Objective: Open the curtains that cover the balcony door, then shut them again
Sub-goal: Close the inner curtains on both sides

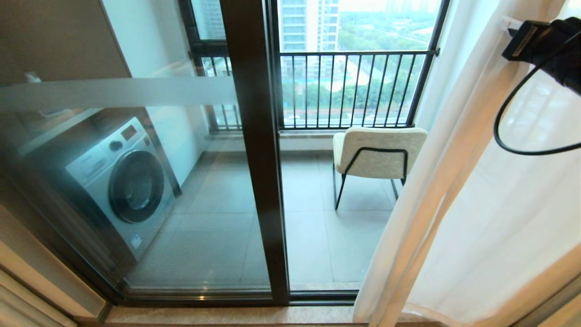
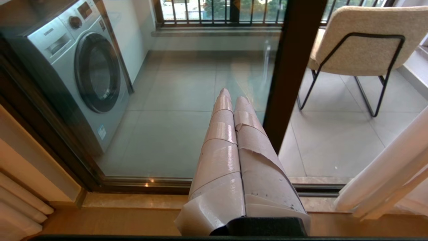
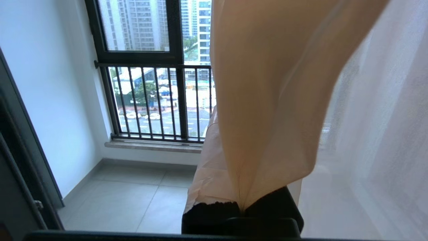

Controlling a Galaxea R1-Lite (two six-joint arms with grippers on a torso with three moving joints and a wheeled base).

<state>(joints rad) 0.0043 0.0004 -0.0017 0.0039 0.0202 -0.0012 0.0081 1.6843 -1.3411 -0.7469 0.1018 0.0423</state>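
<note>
The sheer white curtains hang bunched at the right side of the balcony door, whose left glass pane carries a frosted band. My right gripper is raised at the upper right, shut on the curtain's edge. In the right wrist view the fabric runs out from between the taped fingers and drapes over them, hiding the tips. My left gripper is parked low in front of the glass, its taped fingers pressed together on nothing. Curtain folds hang beside it.
Behind the glass stand a silver washing machine at the left and a cream chair on black legs near the black railing. A stone sill runs along the door track. Beige drape folds hang at the left.
</note>
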